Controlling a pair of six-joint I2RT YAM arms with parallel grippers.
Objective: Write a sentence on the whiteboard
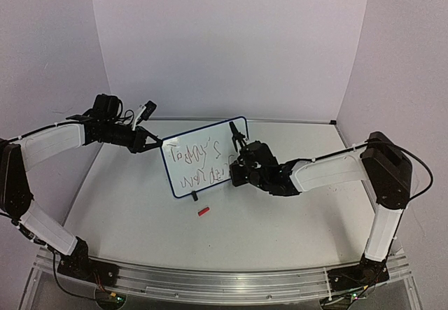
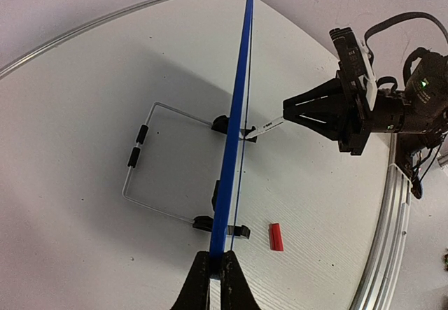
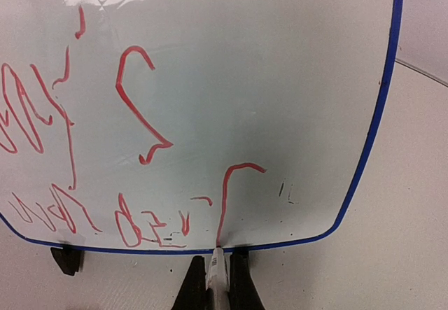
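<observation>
Item count: one whiteboard (image 1: 199, 157), one marker (image 3: 218, 273), one small red piece (image 1: 204, 211), one wire stand (image 2: 150, 184), and two arms. The whiteboard stands upright on its lower edge near the middle of the table (image 1: 280, 219), between the two grippers, with the wire stand on the table behind it. The sentence (image 1: 190, 152) occupies the board face in two rows of red handwritten strokes. The red piece lies flat on the table just in front of the board's lower edge, apart from both grippers. The left arm rises from its base at the near left, bends at the far left, and its forearm reaches rightward to the board's left edge. The left gripper (image 2: 217, 259) is clamped on that blue edge, one finger on each face. The right arm rises from its base at the near right, bends at the right, and its forearm extends leftward toward the board face. The right gripper (image 3: 218, 264) is closed on the marker, whose tip touches the board close to the lower edge, at the foot of a long red stroke.
</observation>
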